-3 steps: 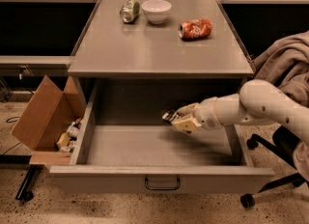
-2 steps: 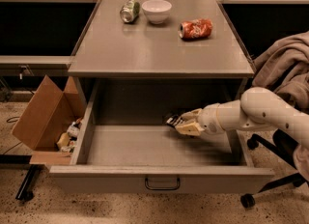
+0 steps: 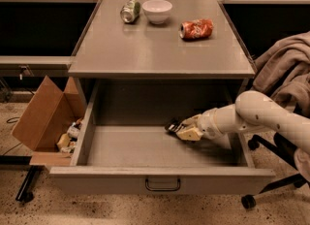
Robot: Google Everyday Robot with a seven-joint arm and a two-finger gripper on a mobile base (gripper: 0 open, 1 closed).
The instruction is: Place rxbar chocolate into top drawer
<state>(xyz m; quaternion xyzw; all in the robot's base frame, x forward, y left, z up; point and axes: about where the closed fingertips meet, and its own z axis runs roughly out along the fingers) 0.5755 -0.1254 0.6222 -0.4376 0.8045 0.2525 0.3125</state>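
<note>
Top drawer pulled open. The gripper is inside it, right of centre and just above the drawer floor, opening to let go of one end of the rxbar chocolate. The bar's dark free end points toward the drawer's left wall. Expect a light, flat, slightly pliant bar with a slick wrapper; pinch it across the flat faces. Compared with a second ago, the gripper sits lower in the drawer, its hold on the bar loosened.

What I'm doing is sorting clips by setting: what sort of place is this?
Probably an office or lab: a grey counter over an open drawer, a wheeled chair, a cardboard box. The gripper is inside the drawer at right.
</note>
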